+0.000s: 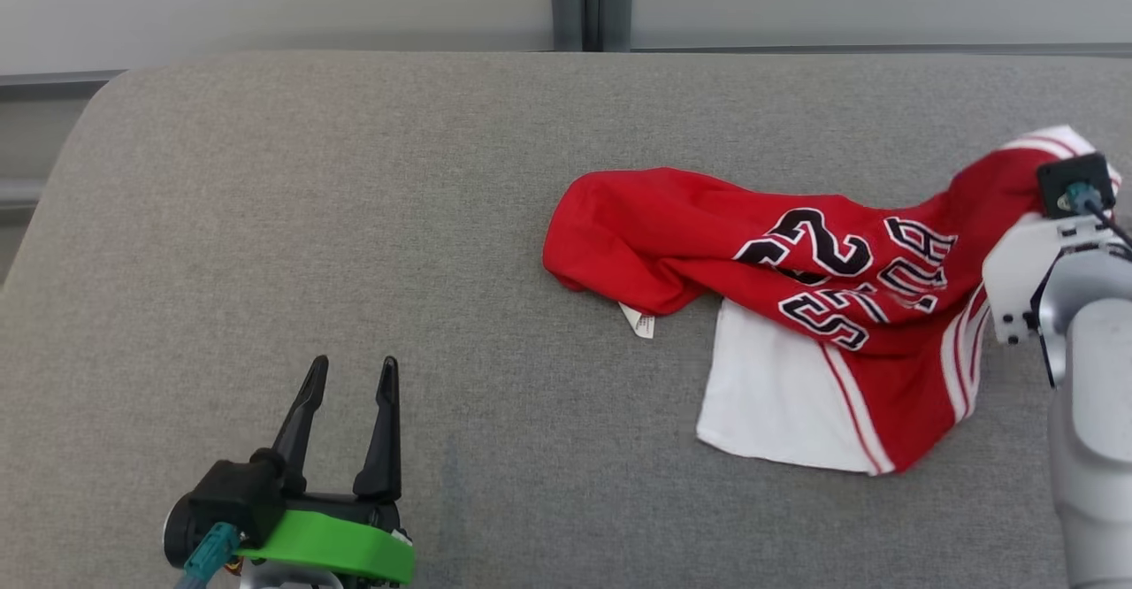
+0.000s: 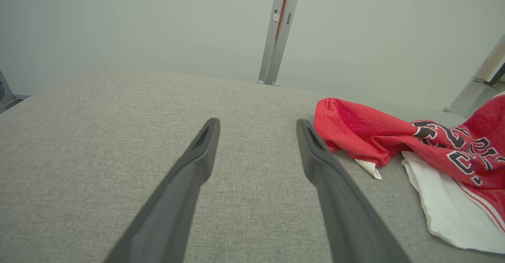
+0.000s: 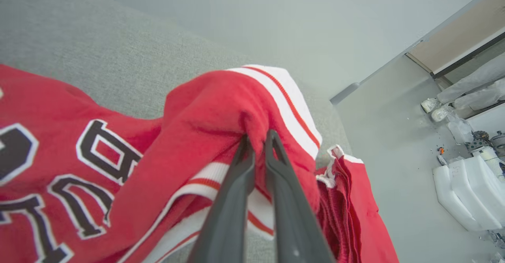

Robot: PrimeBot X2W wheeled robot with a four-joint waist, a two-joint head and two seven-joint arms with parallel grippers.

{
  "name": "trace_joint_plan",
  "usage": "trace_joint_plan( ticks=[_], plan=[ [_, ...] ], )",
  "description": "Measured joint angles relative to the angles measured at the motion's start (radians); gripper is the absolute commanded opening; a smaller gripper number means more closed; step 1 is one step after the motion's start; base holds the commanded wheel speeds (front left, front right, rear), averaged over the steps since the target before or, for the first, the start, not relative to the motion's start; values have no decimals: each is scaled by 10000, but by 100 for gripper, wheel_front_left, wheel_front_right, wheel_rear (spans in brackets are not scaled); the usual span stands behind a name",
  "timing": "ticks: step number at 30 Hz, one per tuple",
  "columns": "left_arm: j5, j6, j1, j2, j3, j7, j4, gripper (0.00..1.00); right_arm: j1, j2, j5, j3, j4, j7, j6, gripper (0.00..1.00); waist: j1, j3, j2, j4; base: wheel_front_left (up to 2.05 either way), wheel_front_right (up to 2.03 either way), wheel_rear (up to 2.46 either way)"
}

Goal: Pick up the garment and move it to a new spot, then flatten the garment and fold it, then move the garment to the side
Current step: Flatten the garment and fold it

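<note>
Early stage: right gripper pinched shut on the garment at its three-o'clock edge; left gripper spread wide, empty, at seven o'clock. Moving, flattening, folding remain.

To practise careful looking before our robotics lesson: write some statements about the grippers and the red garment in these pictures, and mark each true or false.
1. The right gripper is shut on a fold of the red garment. True.
2. The left gripper is closed on the garment. False: it is open, holds nothing and stands apart from the cloth.
3. The garment lies flat and neatly folded. False: it is bunched and crumpled on the grey cushion.
4. A small white tag sticks out from the garment's edge. True.
</note>
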Motion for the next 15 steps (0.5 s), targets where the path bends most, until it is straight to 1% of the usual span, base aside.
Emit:
trace_joint_plan(
  ticks=[5,9,10,11,12,15],
  plan=[
    [0,0,-79,-38,-240,0,-17,100,-1446,-228,-658,-295,667,-612,-2,0,0,64,0,338,0,0,0],
    [0,0,-173,-58,-405,2,-35,100,-2371,-234,-1083,-813,934,-1463,-2,0,0,161,0,700,0,0,0],
    [0,0,-198,-63,-441,2,-40,100,-2557,-247,-1210,-905,1081,-1620,-2,4,0,194,0,801,0,0,0],
    [-2,0,-204,-65,-468,2,-40,100,-2667,-249,-1308,-932,1315,-1714,-4,88,0,228,0,901,0,0,0],
    [-2,0,-206,-69,-495,0,-38,100,-2712,-242,-1350,-970,1555,-1687,-2,100,0,256,0,985,0,0,0],
    [-4,0,-209,-81,-504,0,-33,100,-2733,-134,-1475,-970,2243,-1745,-2,100,0,345,0,1247,0,0,0]
  ],
)
